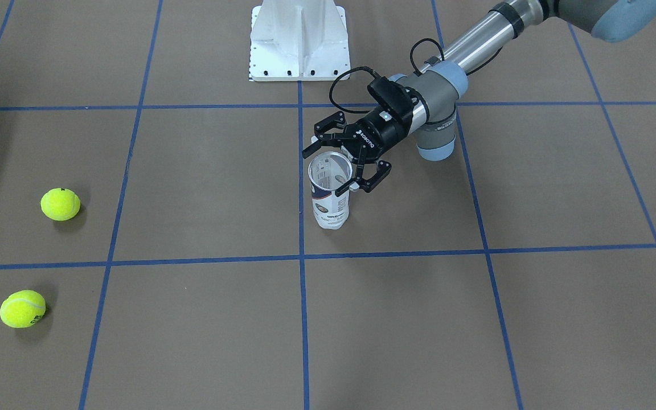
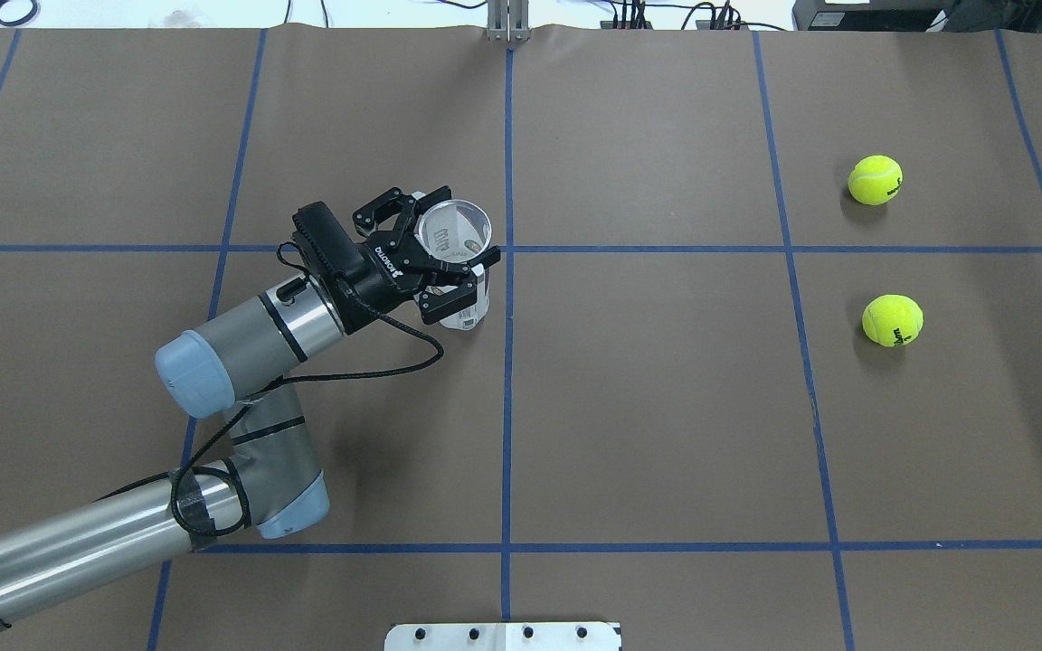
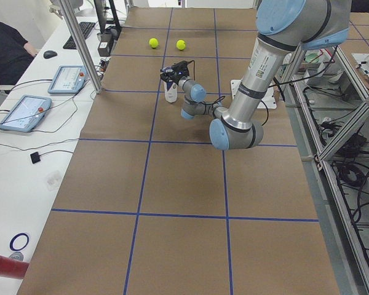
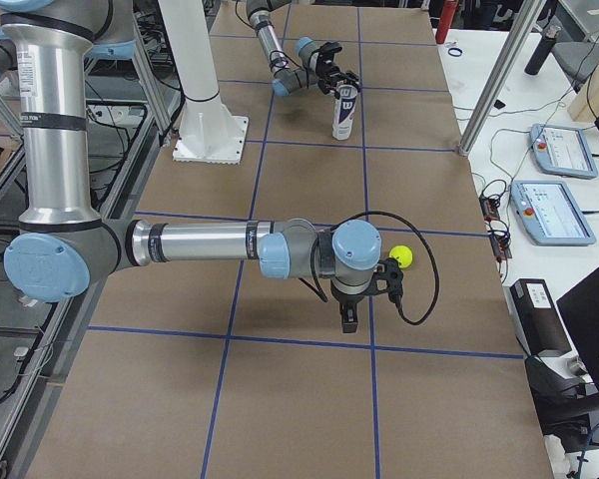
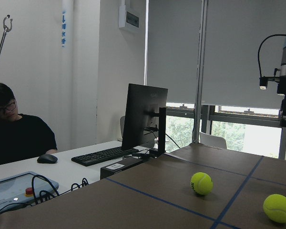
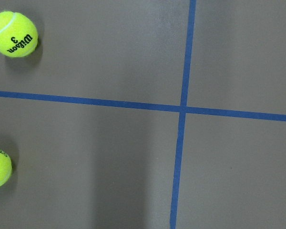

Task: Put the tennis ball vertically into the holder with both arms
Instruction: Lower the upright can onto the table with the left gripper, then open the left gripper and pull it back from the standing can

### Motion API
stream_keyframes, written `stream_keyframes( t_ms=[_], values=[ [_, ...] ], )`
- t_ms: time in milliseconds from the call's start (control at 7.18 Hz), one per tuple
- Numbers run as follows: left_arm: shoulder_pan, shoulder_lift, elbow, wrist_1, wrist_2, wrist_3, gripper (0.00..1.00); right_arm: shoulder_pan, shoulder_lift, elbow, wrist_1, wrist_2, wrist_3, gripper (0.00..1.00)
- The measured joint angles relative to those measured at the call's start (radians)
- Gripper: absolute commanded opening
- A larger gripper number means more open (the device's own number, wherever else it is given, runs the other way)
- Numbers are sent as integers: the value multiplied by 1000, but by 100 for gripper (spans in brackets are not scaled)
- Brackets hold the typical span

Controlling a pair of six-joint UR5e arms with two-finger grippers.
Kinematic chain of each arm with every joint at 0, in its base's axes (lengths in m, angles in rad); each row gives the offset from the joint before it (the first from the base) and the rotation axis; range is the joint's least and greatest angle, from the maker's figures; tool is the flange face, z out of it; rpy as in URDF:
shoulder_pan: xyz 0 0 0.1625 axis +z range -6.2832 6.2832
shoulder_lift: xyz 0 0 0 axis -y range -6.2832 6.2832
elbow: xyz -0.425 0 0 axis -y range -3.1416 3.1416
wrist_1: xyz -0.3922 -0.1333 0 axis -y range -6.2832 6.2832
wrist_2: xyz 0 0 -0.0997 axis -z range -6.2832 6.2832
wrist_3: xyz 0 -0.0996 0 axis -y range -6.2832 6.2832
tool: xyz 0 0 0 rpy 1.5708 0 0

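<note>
A tennis ball [image 1: 22,308] lies closest to the front camera, with a second ball [image 1: 60,204] behind it, both on the robot's right. The holder [image 1: 331,205] stands upright near the table's [image 1: 476,319] middle, mouth up, well apart from the balls. The left gripper [image 1: 342,165] reaches in sideways, jaws wide open on either side of the holder's top, clamping nothing. The right gripper [image 4: 348,317] hangs pointing down near the balls, so it looks the nearer arm for a pickup. It is open.
</note>
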Motion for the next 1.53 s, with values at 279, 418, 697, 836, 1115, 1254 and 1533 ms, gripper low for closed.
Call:
stream_keyframes(
  t_ms=[279,418,697,836,1115,1254,1533],
  values=[
    [-1,-1,-9,2,0,-1,99,0,0,1,0,-1,-1,99],
    [-4,-1,-21,3,0,-1,99,0,0,0,0,-1,-1,100],
    [-13,-2,-45,3,0,-1,99,0,1,-3,0,-2,-2,99],
    [-20,-2,-63,6,0,-1,99,0,2,-2,1,-1,-1,100],
    [-46,2,-150,83,-1,-2,99,-2,5,18,0,0,-2,99],
    [-59,9,-217,168,-1,-4,99,-4,8,42,-1,0,0,99],
    [-77,20,-316,298,0,-20,99,-15,16,98,-6,-3,5,99]
  ],
)
